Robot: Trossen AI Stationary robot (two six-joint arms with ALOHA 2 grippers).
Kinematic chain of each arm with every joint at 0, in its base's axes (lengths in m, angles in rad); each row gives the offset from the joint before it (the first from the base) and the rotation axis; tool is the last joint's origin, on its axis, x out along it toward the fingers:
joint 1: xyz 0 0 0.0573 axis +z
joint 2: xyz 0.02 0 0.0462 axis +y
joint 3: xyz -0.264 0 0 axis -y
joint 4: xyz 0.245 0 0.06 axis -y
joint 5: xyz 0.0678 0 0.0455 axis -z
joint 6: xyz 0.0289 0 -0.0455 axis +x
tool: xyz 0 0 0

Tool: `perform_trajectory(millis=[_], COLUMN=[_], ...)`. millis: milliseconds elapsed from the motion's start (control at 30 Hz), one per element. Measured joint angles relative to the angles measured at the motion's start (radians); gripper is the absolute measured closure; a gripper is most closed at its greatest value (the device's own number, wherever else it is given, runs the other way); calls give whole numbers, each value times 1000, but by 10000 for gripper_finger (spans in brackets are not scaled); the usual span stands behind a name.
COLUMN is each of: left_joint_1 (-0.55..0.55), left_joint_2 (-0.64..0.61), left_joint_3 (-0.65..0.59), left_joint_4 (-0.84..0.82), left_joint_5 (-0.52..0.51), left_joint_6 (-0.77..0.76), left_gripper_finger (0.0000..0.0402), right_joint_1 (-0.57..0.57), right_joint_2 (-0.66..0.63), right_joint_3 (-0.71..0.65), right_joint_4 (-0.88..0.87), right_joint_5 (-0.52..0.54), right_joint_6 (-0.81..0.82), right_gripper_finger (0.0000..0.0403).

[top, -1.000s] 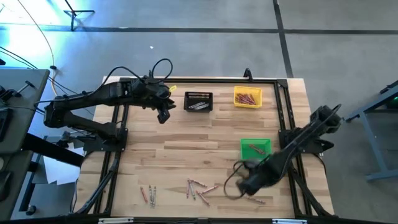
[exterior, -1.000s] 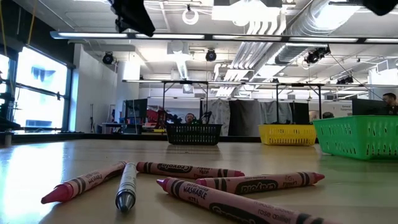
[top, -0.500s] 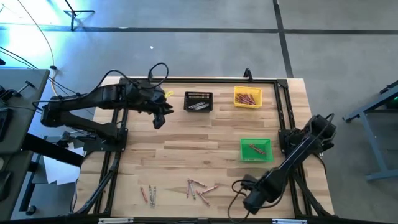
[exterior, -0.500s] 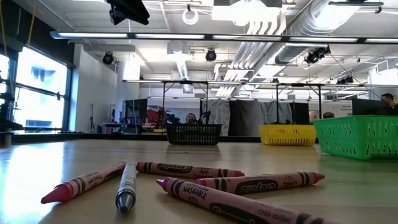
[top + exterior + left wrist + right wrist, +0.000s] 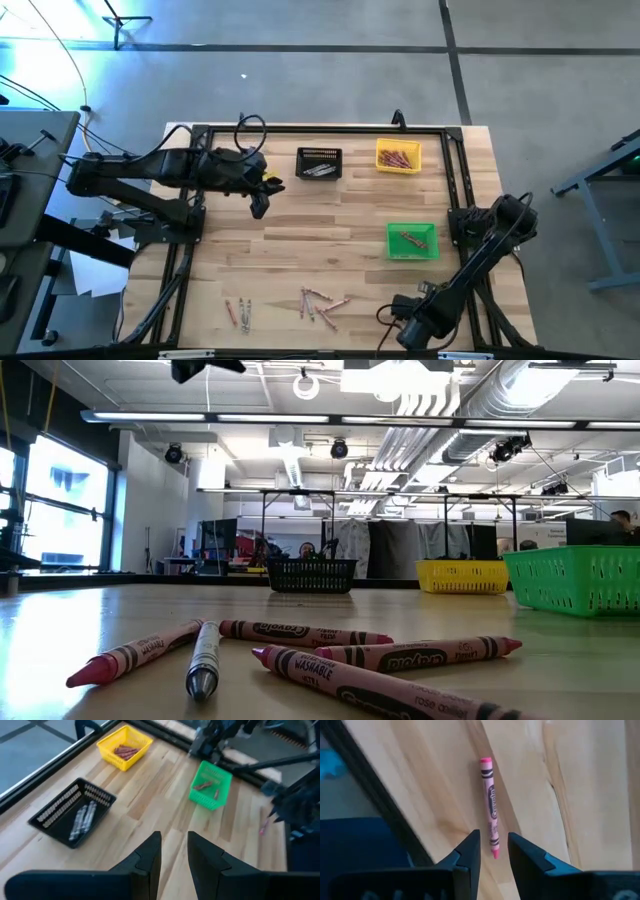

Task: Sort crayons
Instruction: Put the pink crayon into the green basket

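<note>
Loose crayons lie flat on the wooden table near its front edge: one cluster point(image 5: 318, 303), a smaller one point(image 5: 240, 312), and several pink ones with a grey one close up in the low view point(image 5: 300, 650). My right gripper point(image 5: 408, 330) points down at the near right, open, above a single pink crayon point(image 5: 490, 800) whose tip lies below the gap between the fingers point(image 5: 494, 852). My left gripper point(image 5: 258, 205) hangs open above the table's far left part, holding nothing point(image 5: 174, 855); the low view shows only its dark tip point(image 5: 205, 368).
A black bin point(image 5: 319, 162) with grey crayons and a yellow bin point(image 5: 398, 156) with reddish ones stand at the far edge. A green bin point(image 5: 412, 240) with a few crayons sits right of centre. A black frame rail point(image 5: 375, 795) runs beside the single crayon.
My right gripper has gone toward the table's near edge and down, rolling about its own axis, and now hangs over the single pink crayon. My left gripper has swung away from the black bin toward the near side. No crayon has moved.
</note>
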Motion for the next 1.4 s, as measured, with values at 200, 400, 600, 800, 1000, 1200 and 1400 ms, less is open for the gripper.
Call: perform_trajectory(millis=[200,400,600,800,1000,1200,1400], left_joint_1=[-68,-114,-151,-171,-183,-183,-183], left_joint_2=[0,0,0,0,0,0,0], left_joint_3=[0,0,0,0,0,0,0], left_joint_4=[51,79,80,80,80,80,79], left_joint_5=[-66,-109,-157,-171,-171,-171,-171], left_joint_6=[-47,-80,-98,-101,-100,-100,-97], left_gripper_finger=[321,321,321,321,321,321,321], right_joint_1=[3,2,2,2,-8,-40,-73], right_joint_2=[41,62,82,115,133,136,138], right_joint_3=[0,0,0,5,4,2,1], right_joint_4=[3,25,67,74,90,102,105], right_joint_5=[15,42,44,42,35,-6,-65], right_joint_6=[-52,-68,-77,-120,-127,-102,-126], right_gripper_finger=[320,320,320,320,320,352,388])
